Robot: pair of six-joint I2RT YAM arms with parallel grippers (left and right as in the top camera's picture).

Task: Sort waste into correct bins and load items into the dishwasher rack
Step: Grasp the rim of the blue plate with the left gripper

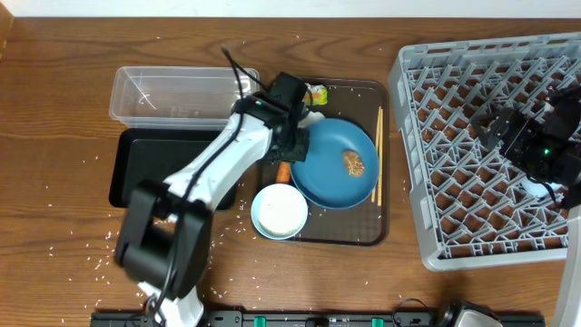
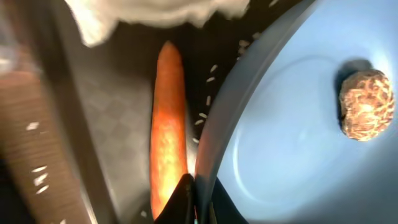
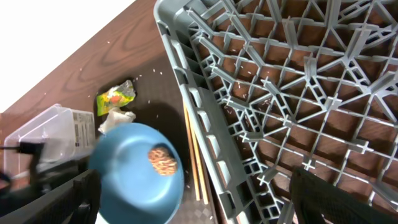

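blue plate [image 1: 325, 145] holding brown lump [image 1: 353, 163], carrot [image 2: 168, 130] beside

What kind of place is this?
Probably a robot lab table set up like a kitchen clean-up: a dishwasher rack, a dirty plate on a tray, and a robot arm.

Wooden table [image 1: 54, 109] carries clear tub [image 1: 123, 95], black tray [image 1: 145, 173], brown serving tray [image 1: 354, 229], grey rack [image 1: 410, 154], scattered rice grains [image 1: 100, 262]

Blue plate [image 1: 331, 182], centre frame; mottled brown lump [image 2: 367, 102]; orange carrot [image 2: 168, 124]; yellow-green wrapper [image 3: 116, 96]; white bowl [image 1: 280, 211]; black tray [image 1: 136, 168], left; light-grey lattice rack [image 1: 410, 154], right; wood-grain table [image 1: 54, 109].
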